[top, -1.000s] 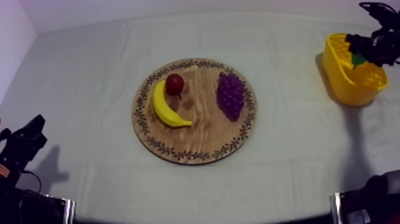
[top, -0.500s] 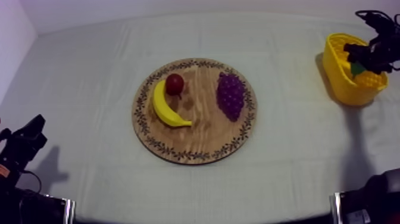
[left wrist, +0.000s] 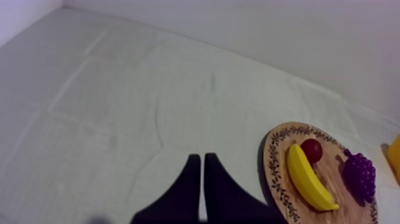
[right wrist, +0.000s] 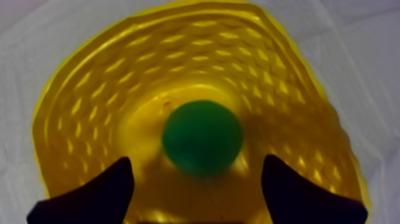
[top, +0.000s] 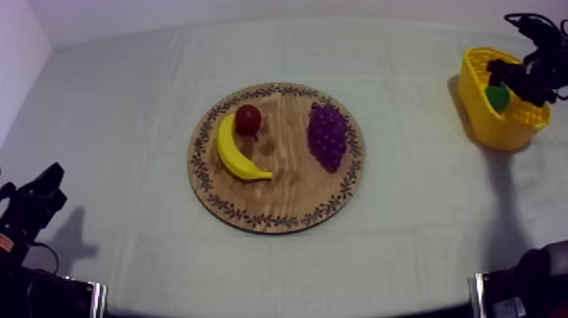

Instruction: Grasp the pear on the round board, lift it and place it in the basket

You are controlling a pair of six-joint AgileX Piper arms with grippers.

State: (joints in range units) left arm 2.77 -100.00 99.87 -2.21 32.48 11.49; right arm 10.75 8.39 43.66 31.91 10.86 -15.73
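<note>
Green pear [right wrist: 202, 145] lying on the floor of the yellow basket [right wrist: 89, 89], at the upper right of the top view's frame. Our right gripper [right wrist: 196, 164] hangs over it, fingers spread wide and grasping nothing. We judge the placing done. A good withdrawal would rise straight up, clear of the basket's rim. Our left gripper [left wrist: 201, 158] is clenched on nothing. Banana [top: 235, 152], grapes [top: 327, 135] and small red fruit [top: 248, 119] lie on the wooden board [top: 279, 203]. We read no brand, label or writing.
</note>
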